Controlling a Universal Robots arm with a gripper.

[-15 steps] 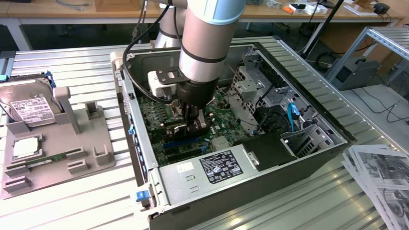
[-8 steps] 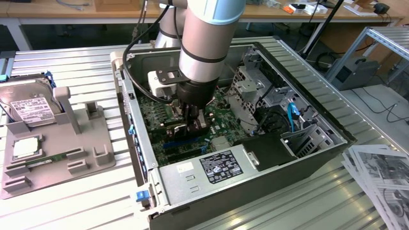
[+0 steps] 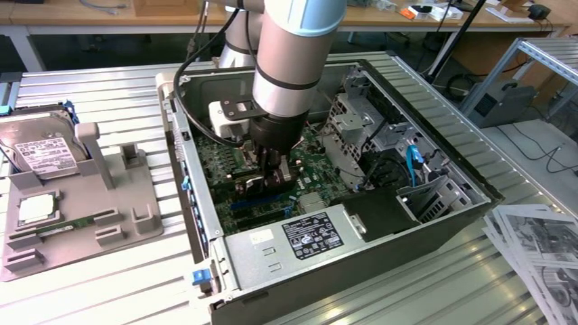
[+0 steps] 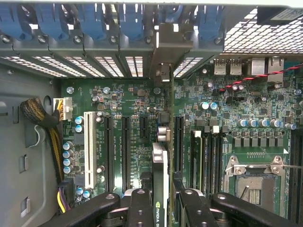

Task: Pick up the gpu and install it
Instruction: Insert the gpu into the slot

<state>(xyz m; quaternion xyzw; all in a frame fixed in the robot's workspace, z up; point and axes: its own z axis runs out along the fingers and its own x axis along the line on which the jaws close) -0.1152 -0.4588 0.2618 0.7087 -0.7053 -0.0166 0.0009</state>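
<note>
1. One gpu (image 4: 160,170) is inside the open computer case (image 3: 470,203). It stands on edge over the motherboard (image 4: 118,101), in the grasp of the arm's single gripper (image 4: 164,195).
2. The gripper is clenched on the card: one black finger (image 4: 139,208) lies against each flat face, and the printed end of the card sits between them.
3. The card's long axis runs from the gripper straight towards the case's rear wall, parallel to the expansion slots.
4. Its silver bracket (image 4: 166,47) is the far end. It points at the row of vented slot covers (image 4: 94,66) and sits in line with them, under the blue clips (image 4: 90,21).
5. Whether the card's lower edge is seated in a slot cannot be told.
6. Beside the card there is one white slot (image 4: 88,149), then two long black slots (image 4: 109,151) next to it and one short black slot (image 4: 142,125) nearer the card.
7. One processor socket (image 4: 255,182) lies on the card's other side.
8. In the exterior view the one arm (image 3: 289,68) reaches down into the case, above the one power supply (image 3: 312,237).
9. At the exterior view's left, one grey fixture tray (image 3: 118,203) holds one hard drive (image 3: 40,152) with a white label.
10. Loose printed sheets (image 3: 532,250) lie at the exterior view's right.
</note>
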